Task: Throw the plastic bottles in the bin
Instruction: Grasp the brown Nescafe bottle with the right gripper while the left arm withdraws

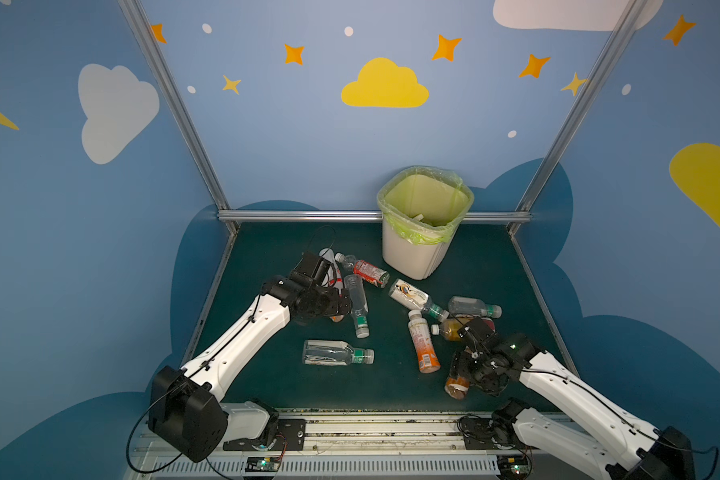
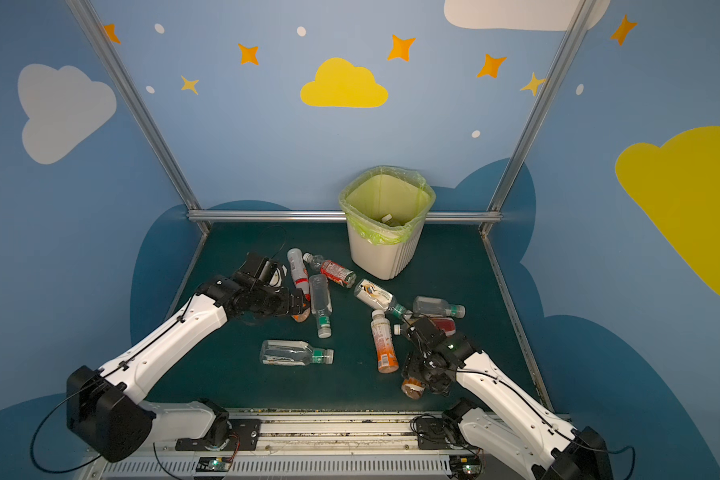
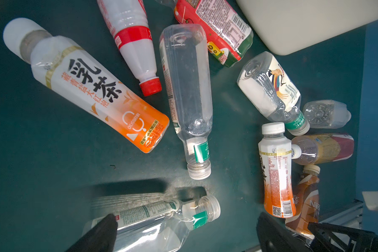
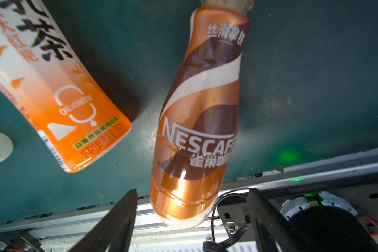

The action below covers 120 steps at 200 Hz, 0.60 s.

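Several plastic bottles lie scattered on the green mat. My left gripper (image 1: pixel 344 309) (image 3: pixel 186 233) hangs open over the left cluster. A clear green-labelled bottle (image 3: pixel 153 220) lies on the mat below its spread fingers. An orange-and-white milk tea bottle (image 3: pixel 96 89) and a long clear bottle (image 1: pixel 357 303) lie beside it. My right gripper (image 1: pixel 464 374) (image 4: pixel 192 220) is open near the front edge. A brown Nescafe bottle (image 4: pixel 201 122) (image 1: pixel 458 384) sits between its fingers, with a gap on each side. The white bin (image 1: pixel 408 253) with its yellow-green bag stands at the back, with a bottle cap (image 1: pixel 418 217) showing inside.
Another orange milk tea bottle (image 1: pixel 422 347) lies just left of the right gripper. A lone clear bottle (image 1: pixel 335 353) lies mid-mat. A metal rail (image 1: pixel 350 428) runs along the front edge, and aluminium posts and blue walls close in the sides and back.
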Available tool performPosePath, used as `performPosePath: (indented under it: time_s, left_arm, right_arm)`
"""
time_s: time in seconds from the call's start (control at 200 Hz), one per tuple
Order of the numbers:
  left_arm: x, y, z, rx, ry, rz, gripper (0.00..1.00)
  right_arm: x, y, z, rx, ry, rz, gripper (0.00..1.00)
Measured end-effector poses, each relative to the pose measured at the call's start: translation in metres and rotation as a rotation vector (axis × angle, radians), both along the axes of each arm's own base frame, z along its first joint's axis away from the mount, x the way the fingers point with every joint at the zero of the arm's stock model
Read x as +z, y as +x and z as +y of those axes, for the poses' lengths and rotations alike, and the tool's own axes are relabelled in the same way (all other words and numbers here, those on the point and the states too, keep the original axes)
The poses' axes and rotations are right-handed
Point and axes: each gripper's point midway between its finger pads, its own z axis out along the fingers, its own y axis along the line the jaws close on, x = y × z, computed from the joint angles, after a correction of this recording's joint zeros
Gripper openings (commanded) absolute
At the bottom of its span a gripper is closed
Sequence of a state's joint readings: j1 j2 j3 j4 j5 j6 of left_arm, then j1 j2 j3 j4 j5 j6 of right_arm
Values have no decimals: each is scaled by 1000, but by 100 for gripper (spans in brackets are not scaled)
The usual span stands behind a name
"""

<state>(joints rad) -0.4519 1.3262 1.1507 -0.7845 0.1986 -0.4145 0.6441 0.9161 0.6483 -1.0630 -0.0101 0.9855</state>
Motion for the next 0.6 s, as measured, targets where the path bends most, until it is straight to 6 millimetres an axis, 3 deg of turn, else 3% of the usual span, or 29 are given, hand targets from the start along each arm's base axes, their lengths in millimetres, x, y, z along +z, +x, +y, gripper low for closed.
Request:
performPosePath:
  time_s: [0.31, 0.506, 0.601]
  left_arm:
    - [1, -1, 0, -18, -20, 8, 100]
    - [0, -1, 4, -24, -18, 14, 100]
    - [0, 0, 5, -25, -20, 16, 100]
  right_arm:
    - [-18, -2, -2, -33, -10, 17, 79]
    - [-25, 8, 1, -59, -21, 3, 77]
    - [-29, 13, 3, -69, -22, -7, 71]
